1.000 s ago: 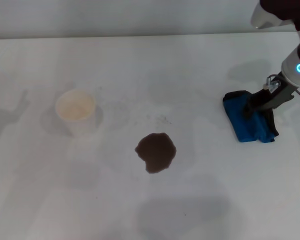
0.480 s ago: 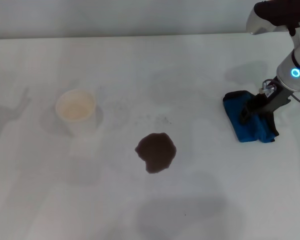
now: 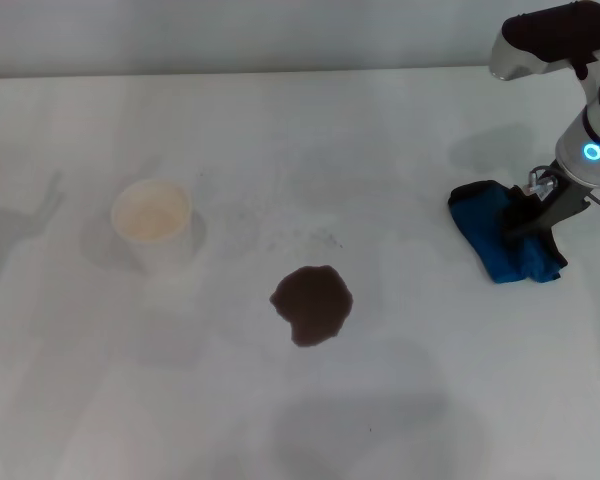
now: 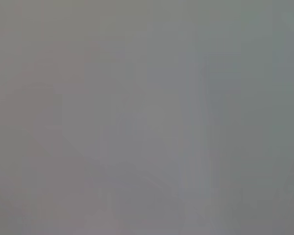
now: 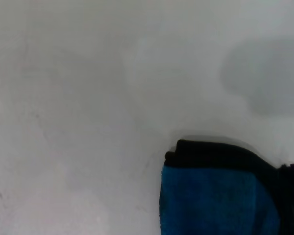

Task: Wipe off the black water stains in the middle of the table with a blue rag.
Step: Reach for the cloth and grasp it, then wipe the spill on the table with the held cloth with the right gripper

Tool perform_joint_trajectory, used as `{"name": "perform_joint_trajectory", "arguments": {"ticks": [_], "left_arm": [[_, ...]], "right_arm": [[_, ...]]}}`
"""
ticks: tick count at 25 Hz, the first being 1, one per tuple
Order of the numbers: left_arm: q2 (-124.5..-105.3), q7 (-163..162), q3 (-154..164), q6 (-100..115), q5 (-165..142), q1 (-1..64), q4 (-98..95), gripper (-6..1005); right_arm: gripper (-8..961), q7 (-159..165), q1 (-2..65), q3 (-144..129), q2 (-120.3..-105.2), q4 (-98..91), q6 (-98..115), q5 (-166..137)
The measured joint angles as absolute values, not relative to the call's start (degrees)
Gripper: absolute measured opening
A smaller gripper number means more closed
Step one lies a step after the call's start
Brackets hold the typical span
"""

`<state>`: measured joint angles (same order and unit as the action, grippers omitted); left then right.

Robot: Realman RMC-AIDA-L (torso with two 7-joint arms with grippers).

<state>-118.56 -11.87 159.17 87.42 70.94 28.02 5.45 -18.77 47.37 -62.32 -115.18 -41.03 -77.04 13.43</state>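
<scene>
Head view: the right gripper [image 3: 530,215] is seen at the right side of the table [image 3: 400,400], down on the rag [image 3: 505,245]. Its fingers appear clenched on the rag's right portion, though the contact itself is partly masked by the black finger links, so the grip is judged rather than plainly seen. The rag lies bunched, its long axis running from far-left to near-right, with black edging showing at its far end and near corner.

The stain [image 3: 312,304] sits in the middle of the table, well apart from the rag — to the gripper's left and somewhat nearer the robot. That direction is what the coming move depends on: the rag has to be carried leftward and toward the robot. No wiping has been done; the blotch is whole, with lobed edges.

A paper cup [image 3: 152,224] stands farther left, beyond the stain and clear of the likely path.

From the right wrist, the rag [image 5: 220,196] is shown cut off at the lower right corner, with bare table above and left of it — the stain is out of that picture. The left gripper is not seen anywhere; its wrist picture shows only a blank grey field, so the right arm is the nearer one.
</scene>
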Motion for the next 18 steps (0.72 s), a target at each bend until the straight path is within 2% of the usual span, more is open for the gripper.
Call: {"name": "perform_joint_trajectory", "arguments": {"ticks": [4,18], "left_arm": [[-118.65,-11.87,159.16,87.26,71.18,28.12,5.44,887],[-118.73,-11.92,159.43,84.83,72.09,28.45,5.11,887]], "right_arm": [[102,-19.13,47.52,-62.66,-115.04,-40.72,-77.0,13.38],[85,-22.15,48.56,-64.83,-115.55,-41.06,-78.08,13.95]]}}
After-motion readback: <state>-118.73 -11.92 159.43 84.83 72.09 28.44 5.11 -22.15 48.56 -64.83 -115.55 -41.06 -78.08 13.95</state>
